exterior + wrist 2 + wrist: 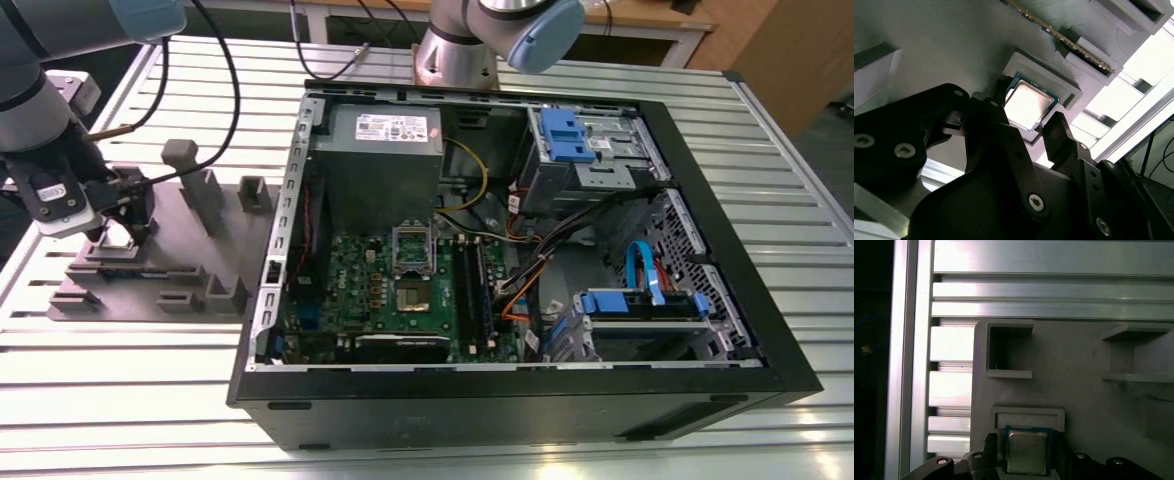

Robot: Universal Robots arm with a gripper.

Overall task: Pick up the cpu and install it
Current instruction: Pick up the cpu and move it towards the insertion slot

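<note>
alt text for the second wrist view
The gripper hangs open over the cpu, one black finger on each side of the silvery square chip. The cpu sits in a raised frame on the grey plastic tray.

Bright, even light fills the exterior view, with pale glare on the metal table point(120, 400) and clearly visible parts inside the computer case point(534, 405). In the second wrist view, glare bleaches the chip point(1026, 102) almost white. The gripper point(1028, 116) is a dark mass against blown-out table slats.
</note>
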